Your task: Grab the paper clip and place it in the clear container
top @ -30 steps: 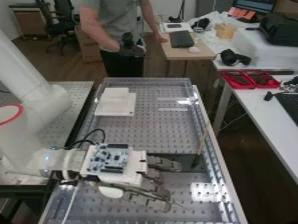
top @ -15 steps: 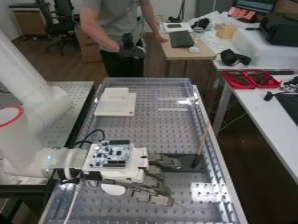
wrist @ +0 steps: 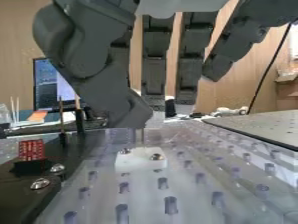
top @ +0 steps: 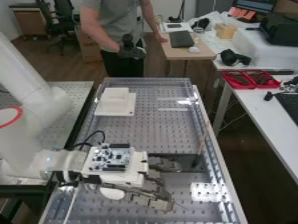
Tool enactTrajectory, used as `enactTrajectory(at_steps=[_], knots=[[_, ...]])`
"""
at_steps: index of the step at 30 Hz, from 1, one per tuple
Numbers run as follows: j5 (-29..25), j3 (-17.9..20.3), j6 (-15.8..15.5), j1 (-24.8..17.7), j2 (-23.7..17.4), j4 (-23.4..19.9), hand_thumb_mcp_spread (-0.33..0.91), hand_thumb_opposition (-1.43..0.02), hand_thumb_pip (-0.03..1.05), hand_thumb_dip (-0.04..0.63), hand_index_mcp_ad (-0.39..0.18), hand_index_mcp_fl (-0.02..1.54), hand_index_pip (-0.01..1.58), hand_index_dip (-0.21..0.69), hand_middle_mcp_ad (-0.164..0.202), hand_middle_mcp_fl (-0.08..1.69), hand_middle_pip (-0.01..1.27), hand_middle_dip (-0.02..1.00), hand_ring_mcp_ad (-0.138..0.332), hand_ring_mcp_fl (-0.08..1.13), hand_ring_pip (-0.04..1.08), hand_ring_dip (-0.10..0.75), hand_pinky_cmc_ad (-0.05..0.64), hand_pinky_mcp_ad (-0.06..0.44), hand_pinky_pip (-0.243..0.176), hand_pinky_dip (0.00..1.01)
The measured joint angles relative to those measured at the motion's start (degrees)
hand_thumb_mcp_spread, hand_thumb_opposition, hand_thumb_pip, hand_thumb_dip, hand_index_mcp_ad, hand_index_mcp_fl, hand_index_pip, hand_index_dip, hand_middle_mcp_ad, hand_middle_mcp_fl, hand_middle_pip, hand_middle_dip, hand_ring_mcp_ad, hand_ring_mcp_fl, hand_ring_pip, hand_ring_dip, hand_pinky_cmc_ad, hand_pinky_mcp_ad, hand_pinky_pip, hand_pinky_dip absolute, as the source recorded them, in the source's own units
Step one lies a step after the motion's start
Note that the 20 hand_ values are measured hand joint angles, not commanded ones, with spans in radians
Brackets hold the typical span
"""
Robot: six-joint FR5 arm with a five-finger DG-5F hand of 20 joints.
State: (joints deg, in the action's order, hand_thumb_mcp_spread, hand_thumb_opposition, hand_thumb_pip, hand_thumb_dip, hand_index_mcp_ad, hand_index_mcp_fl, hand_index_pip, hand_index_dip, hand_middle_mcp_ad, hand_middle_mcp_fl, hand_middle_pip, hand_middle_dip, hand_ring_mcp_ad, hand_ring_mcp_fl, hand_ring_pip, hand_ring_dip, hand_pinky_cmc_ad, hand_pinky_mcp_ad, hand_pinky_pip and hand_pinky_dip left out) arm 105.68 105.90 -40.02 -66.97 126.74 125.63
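You had the hand [top: 149, 197] low over the bench [top: 140, 135], fingers extended, thumb near the white block's [wrist: 128, 162] upright pin [wrist: 140, 135]; the paper clip's bearing and long axis could not be determined.

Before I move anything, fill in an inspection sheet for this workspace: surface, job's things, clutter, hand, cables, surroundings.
Surface: bench with rows of holes; bright reflections toward the near right.
Job's things: nothing seen for certain; neither paper clip nor clear container can be identified.
Clutter: pale stepped block at the far left; upright stick near the right edge; small white block with two screws, below the hand.
Hand: over the near half, fingers relaxed, not curled.
Cables: black cable looped beside the hand's mount.
Surroundings: red trays on a white side table.
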Motion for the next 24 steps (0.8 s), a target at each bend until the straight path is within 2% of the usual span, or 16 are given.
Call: enactTrajectory(at_steps=[3,14,17,24], knots=[[-0.1,0.0,0.2,0.0,0.1,-0.1,0.58,-0.87,0.87,0.333,-0.19,0.1,0.67,-0.188,-0.031,0.35,0.96,0.65,0.063,0.31,0.49,0.407,0.478,0.129,0.08,0.21],[-0.3,0.0,1.5,0.0,0.5,-1.3,0.57,-0.87,0.87,0.333,-0.19,0.09,0.69,-0.188,-0.028,0.33,0.98,0.65,0.061,0.3,0.51,0.398,0.476,0.131,0.08,0.23],[-0.3,0.2,1.7,-0.1,0.5,-1.5,0.57,-0.87,0.87,0.333,-0.188,0.09,0.69,-0.188,-0.026,0.37,0.97,0.65,0.061,0.31,0.5,0.398,0.476,0.131,0.08,0.23],[-1.0,0.4,2.0,-0.3,-0.4,-1.2,0.57,-0.83,0.86,0.333,-0.19,0.09,0.71,-0.188,-0.03,0.37,1.02,0.65,0.063,0.33,0.55,0.398,0.494,0.131,0.082,0.24]])
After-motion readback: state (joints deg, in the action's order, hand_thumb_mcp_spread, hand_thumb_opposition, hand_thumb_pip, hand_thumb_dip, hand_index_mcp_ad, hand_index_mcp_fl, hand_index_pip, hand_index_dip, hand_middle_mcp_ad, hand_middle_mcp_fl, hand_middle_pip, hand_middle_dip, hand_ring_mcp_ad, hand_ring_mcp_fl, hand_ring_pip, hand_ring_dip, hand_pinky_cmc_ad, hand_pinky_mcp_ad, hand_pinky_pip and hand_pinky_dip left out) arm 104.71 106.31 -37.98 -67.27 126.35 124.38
